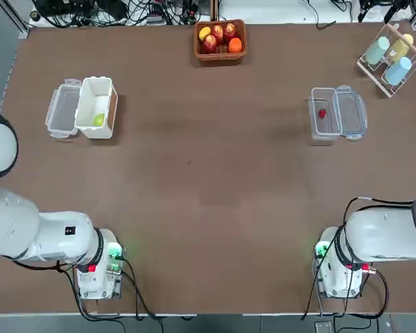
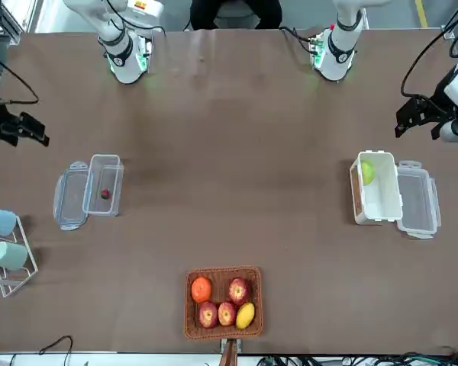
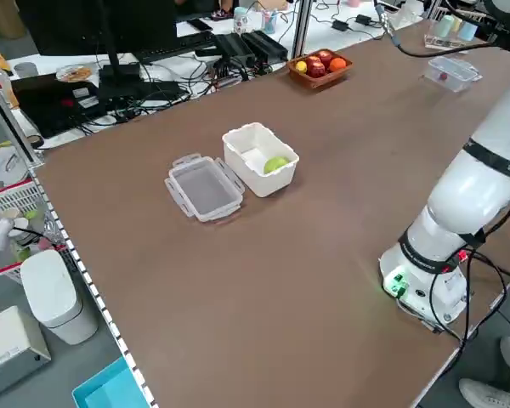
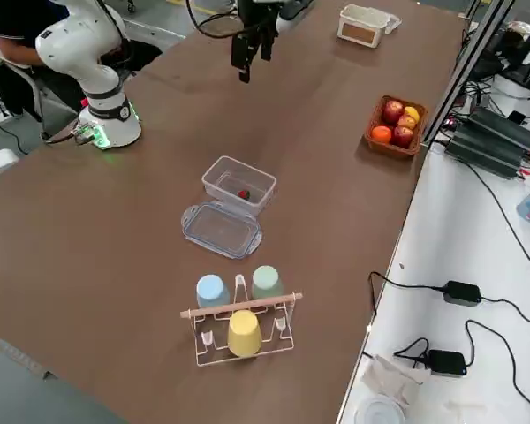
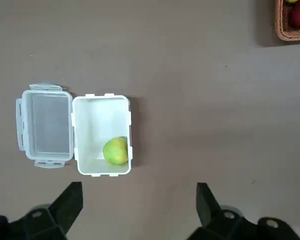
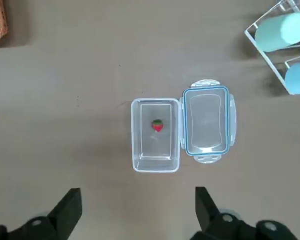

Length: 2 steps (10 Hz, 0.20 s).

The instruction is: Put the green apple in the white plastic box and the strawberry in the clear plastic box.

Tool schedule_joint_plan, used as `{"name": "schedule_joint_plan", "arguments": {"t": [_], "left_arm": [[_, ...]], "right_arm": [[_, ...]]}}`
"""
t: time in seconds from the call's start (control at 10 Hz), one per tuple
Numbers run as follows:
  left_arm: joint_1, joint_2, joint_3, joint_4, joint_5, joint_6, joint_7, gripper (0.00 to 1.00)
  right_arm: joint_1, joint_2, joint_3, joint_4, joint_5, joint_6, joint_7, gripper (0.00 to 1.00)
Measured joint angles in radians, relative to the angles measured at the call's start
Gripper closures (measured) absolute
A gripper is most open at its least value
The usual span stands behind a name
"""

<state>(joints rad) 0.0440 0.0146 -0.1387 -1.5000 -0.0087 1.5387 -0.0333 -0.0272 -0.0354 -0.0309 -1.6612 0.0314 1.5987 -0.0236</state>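
You have the small round yellow-green apple (image 5: 116,150) lying in a corner of the deep white plastic box (image 5: 101,135), its hinged lid flat on the brown bench (image 1: 208,180). The tiny red strawberry (image 6: 157,125) lies inside the clear plastic box (image 6: 155,135) (lid open beside it). Your left gripper (image 5: 139,206) and right gripper (image 6: 138,210) hang high above, fingers spread wide, holding nothing.

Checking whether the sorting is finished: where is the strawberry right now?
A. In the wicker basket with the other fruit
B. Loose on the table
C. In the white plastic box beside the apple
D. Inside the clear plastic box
D: the strawberry lies on the floor of the open clear plastic box, lid folded aside.
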Motion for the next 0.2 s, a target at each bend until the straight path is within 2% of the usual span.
{"name": "schedule_joint_plan", "arguments": {"t": [0.2], "left_arm": [[0.0,0.0,0.0,0.0,0.0,0.0,0.0,0.0]], "right_arm": [[0.004,-0.002,0.0,-0.004,-0.001,0.002,0.002,0.0]]}}
